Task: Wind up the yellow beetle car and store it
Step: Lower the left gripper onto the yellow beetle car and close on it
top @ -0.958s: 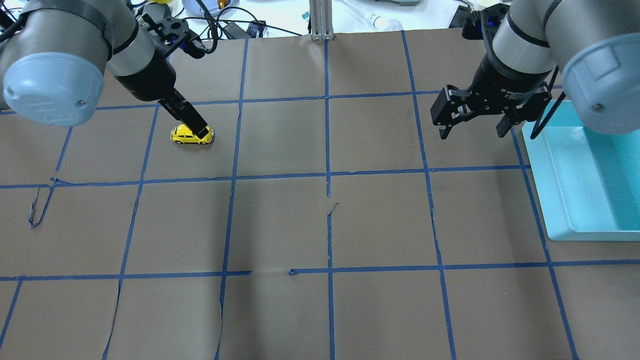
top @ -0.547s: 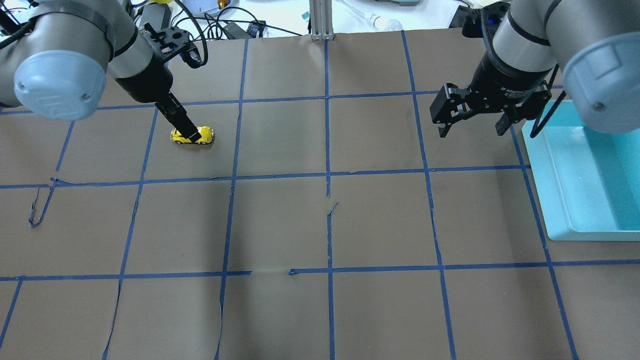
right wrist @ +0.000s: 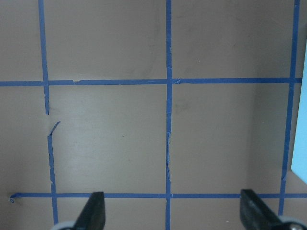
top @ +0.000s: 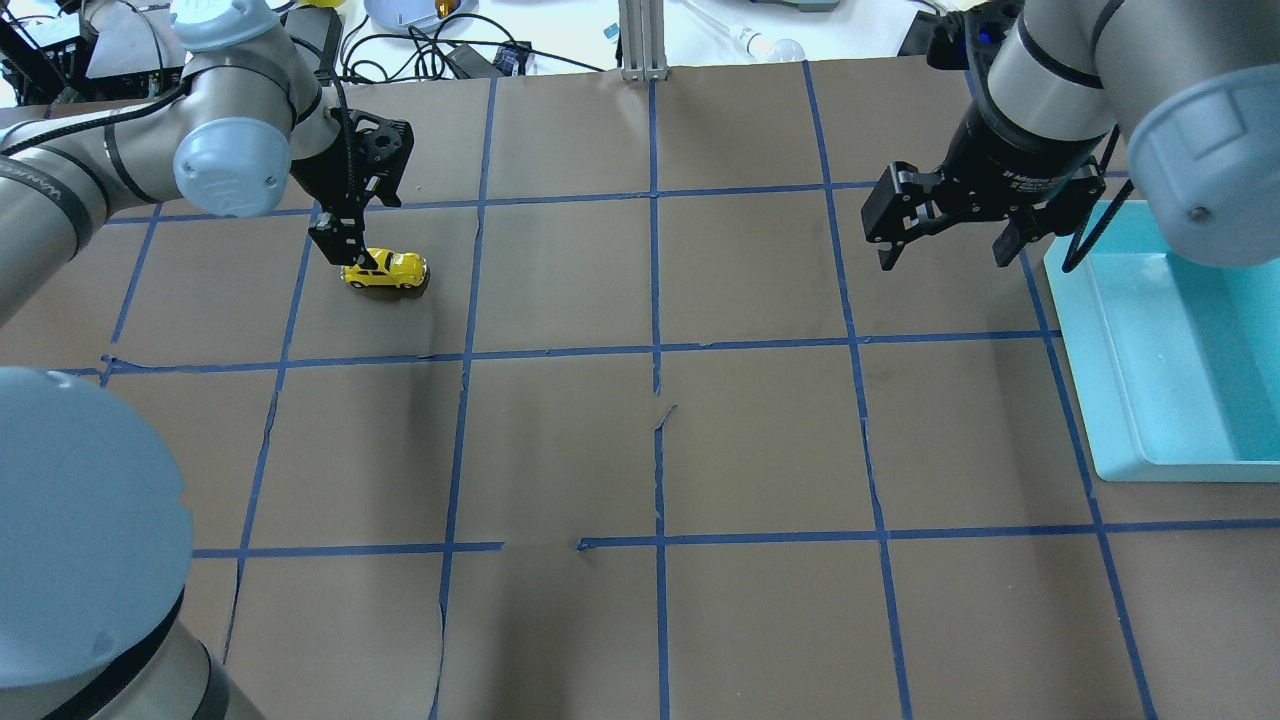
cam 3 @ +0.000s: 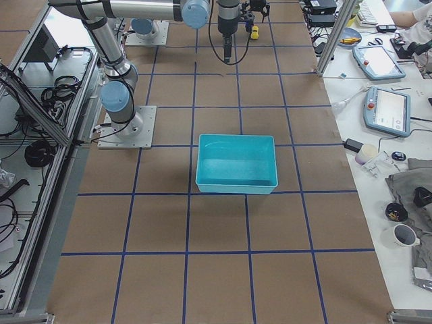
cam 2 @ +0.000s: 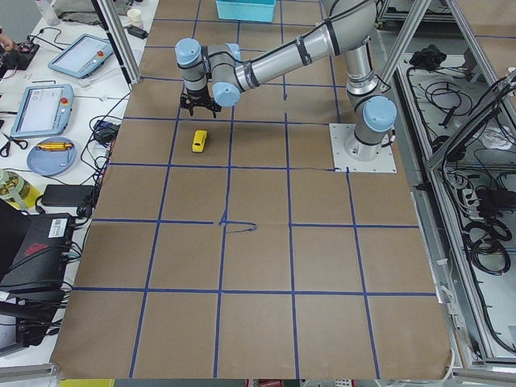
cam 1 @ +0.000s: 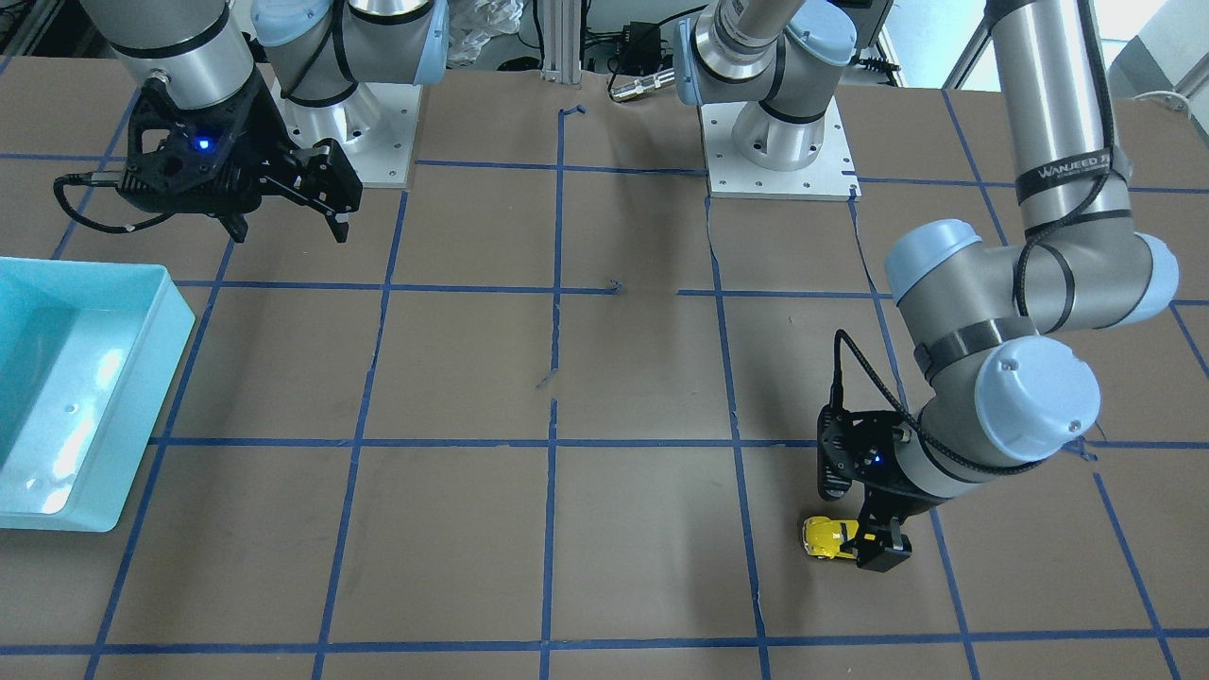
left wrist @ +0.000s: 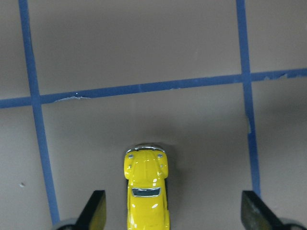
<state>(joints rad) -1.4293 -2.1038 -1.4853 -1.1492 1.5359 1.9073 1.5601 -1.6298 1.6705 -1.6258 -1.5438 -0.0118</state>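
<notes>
The yellow beetle car (top: 388, 270) stands on its wheels on the brown paper at the far left of the table. It also shows in the front-facing view (cam 1: 827, 536), the left side view (cam 2: 199, 141) and the left wrist view (left wrist: 146, 191). My left gripper (top: 345, 252) is open and low over the car's one end. In the left wrist view (left wrist: 175, 213) the car lies between the spread fingers (left wrist: 96, 211), nearer one of them, with neither touching it. My right gripper (top: 942, 258) is open and empty, held above the table beside the bin; it also shows in the front-facing view (cam 1: 288, 229).
A light blue bin (top: 1085, 370) stands at the table's right edge, and also shows in the front-facing view (cam 1: 142, 406) and the right side view (cam 3: 236, 185). Blue tape lines grid the paper. My left arm's elbow fills the overhead view's lower left corner.
My left arm has swung round and its wrist has turned; the gripper has shifted from the car's right end to its left end. The car has not moved. The right gripper has barely moved.
</notes>
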